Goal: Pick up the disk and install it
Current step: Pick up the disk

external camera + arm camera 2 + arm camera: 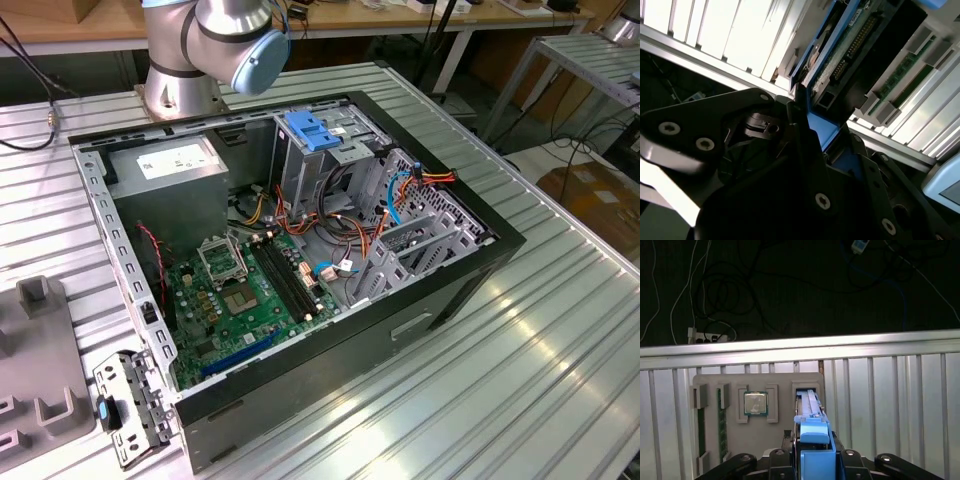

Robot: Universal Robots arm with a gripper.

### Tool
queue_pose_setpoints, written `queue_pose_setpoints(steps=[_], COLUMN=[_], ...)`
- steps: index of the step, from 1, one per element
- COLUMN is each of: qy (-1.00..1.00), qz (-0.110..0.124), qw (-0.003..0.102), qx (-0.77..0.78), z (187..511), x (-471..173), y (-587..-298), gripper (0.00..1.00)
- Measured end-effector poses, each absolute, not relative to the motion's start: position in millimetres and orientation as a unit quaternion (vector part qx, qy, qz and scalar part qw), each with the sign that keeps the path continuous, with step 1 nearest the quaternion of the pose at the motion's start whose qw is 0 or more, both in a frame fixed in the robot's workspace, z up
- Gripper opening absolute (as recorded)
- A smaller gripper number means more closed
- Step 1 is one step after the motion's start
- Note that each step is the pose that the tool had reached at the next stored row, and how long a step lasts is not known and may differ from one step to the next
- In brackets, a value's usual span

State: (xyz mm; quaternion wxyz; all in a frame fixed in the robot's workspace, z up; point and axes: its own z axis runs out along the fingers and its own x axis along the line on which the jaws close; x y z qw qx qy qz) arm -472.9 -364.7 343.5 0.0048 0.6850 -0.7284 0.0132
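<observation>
Plainly, the end effector point(815, 449) is clenched on the disk point(808, 402): in both wrist views its dark fingers point(795, 150) press on either side of the blue plastic carrier rails point(814, 436), with no gap to be seen. The disk lies directly ahead of the end effector, standing on edge. Its long axis runs straight out from between the fingers towards a narrow slot in the grey tray point(782, 445) on the desk point(890, 405). Whether its far end rests in that slot or hangs just clear of it I cannot tell. In the second wrist view the disk shows a dark circuit-board face with a row of connector pins, edged in blue. Just beside the slot on the tray sits a square processor point(755, 403), and beyond it lie green memory sticks point(720, 415). Reading the open computer case point(430, 300) as a dial in the exterior view, the tall metal cage point(325, 175) with its blue bracket point(312, 130) stands at about one o'clock. The grey power-supply box point(170, 185) sits at eleven and the green motherboard point(240, 300) at about seven. No disk is seated in the case yet, so by my judgement the pick is in hand and the install is not yet done.
</observation>
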Motion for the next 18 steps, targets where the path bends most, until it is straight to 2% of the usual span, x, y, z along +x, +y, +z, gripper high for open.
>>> queue_pose_setpoints(steps=[18], qy=[-0.728], qz=[0.013], qw=[0.005], qx=[0.685], z=[357.9], x=[-473.0], y=[-364.7], gripper=[0.37])
